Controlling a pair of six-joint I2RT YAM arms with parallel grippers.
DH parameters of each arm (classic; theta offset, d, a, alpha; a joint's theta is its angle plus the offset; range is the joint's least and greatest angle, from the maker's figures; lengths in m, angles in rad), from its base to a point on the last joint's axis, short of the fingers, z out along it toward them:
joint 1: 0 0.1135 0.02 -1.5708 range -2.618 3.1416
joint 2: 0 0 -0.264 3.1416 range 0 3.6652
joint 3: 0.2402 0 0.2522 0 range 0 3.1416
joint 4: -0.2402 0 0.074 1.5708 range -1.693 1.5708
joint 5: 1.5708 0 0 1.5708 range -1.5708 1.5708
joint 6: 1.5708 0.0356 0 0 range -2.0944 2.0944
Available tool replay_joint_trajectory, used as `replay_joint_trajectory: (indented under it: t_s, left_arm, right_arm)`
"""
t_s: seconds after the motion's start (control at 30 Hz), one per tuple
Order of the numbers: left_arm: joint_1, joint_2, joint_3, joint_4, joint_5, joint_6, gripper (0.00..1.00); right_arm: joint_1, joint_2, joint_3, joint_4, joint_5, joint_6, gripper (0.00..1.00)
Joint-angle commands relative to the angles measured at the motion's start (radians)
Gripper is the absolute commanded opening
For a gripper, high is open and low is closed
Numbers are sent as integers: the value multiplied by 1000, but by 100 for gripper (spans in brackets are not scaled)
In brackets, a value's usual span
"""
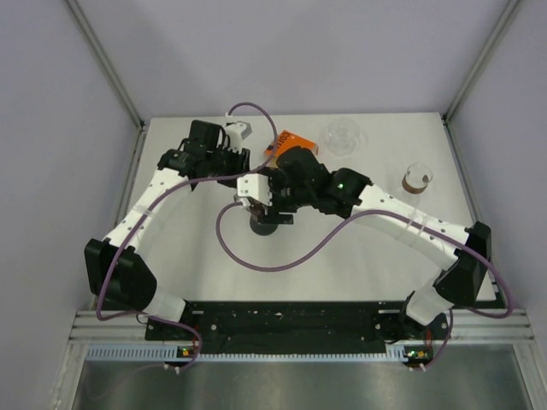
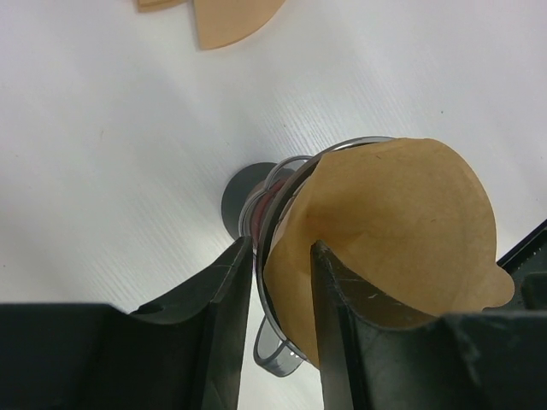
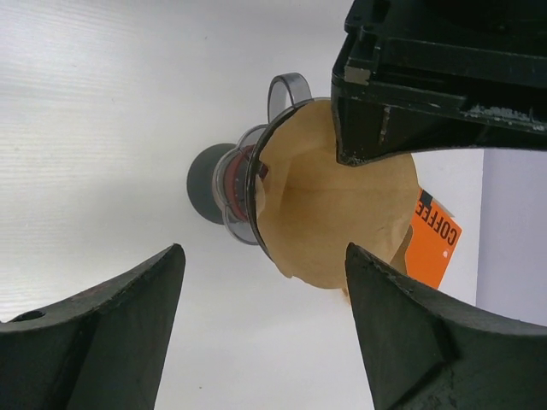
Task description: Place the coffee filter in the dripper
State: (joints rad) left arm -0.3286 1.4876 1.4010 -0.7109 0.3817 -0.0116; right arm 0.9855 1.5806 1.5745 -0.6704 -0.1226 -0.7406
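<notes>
Step, I'd say: seating and letting go. Filter point(image 2: 402, 231) is already in dripper point(image 3: 235, 192), cone open. Paper stands well proud of the rim, so prob. not pressed fully home.

L gripper point(image 2: 282, 248) is narrow and sits astride the rim, one finger outside dripper, the other inside the paper cone. Can't tell if it pinches or is just clear. R gripper point(image 3: 263, 256) is wide and empty, astride the top of dripper.

Next move, as I judge it: L frees paper and rim, then backs straight out along the cone wall. Any sideways drag could lift the filter or tip dripper, which stands on a small base. Maybe a soft push after to seat the paper.

Room is tight at dripper: both wrists crowd over it, w/ L gripper body close above R's view of the rim. Coffee pack point(image 3: 432, 239) lies just beyond dripper and spare filters point(image 2: 231, 21) are near it. Table point(image 1: 385, 248) edges are well away from dripper. Backing each arm toward its own base looks the easiest way out.
</notes>
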Motion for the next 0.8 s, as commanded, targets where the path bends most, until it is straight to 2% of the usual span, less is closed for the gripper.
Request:
replay_joint_trajectory:
  t_s: [0.0,0.4,0.6,0.77]
  left_arm:
    - [-1,-10,44,8,16,2,41]
    - [0,-26,92,-12,23,51,61]
    - [3,-46,113,-16,6,59,71]
    - [14,-67,127,-18,-41,45,77]
  right_arm:
    - [-44,-90,-14,64,-74,55,76]
    - [-159,-175,-93,204,-149,225,79]
    - [-228,-202,-107,270,-111,377,80]
    - [-297,-197,-96,276,-19,535,79]
